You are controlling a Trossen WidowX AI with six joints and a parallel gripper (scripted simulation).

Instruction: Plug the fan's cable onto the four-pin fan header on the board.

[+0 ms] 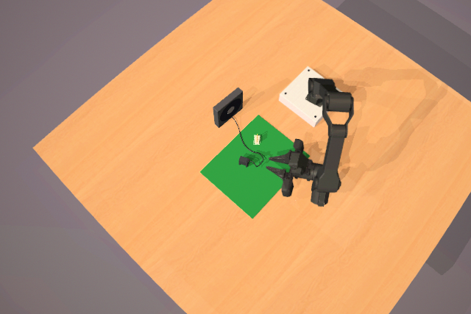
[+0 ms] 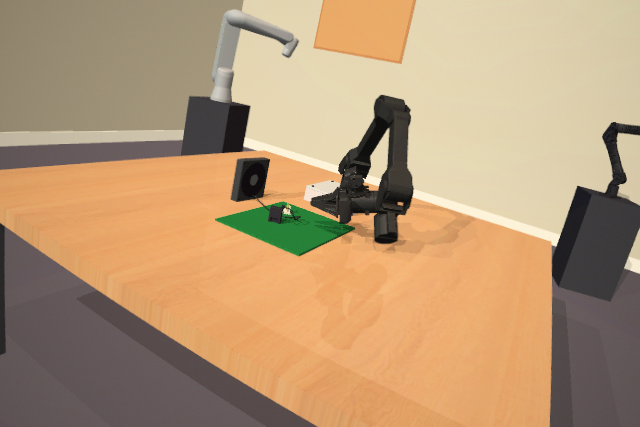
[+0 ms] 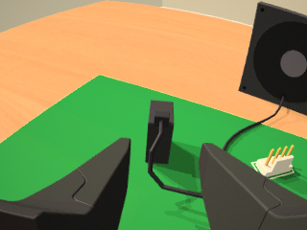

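Plug (image 3: 160,130), boxy matte black, lies apart from parted gripper (image 3: 165,175).

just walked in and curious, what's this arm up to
A single black arm is working on plugging a fan's cable into a board. Its gripper is open and empty, low over the green board, just short of the black plug. The plug stands on the board, apart from the four-pin header, not yet connected.

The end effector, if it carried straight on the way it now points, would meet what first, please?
Most likely the black plug, which stands on the green board directly ahead of the open end effector, in line with the gap between its fingers. The fan and the header sit off to the right.
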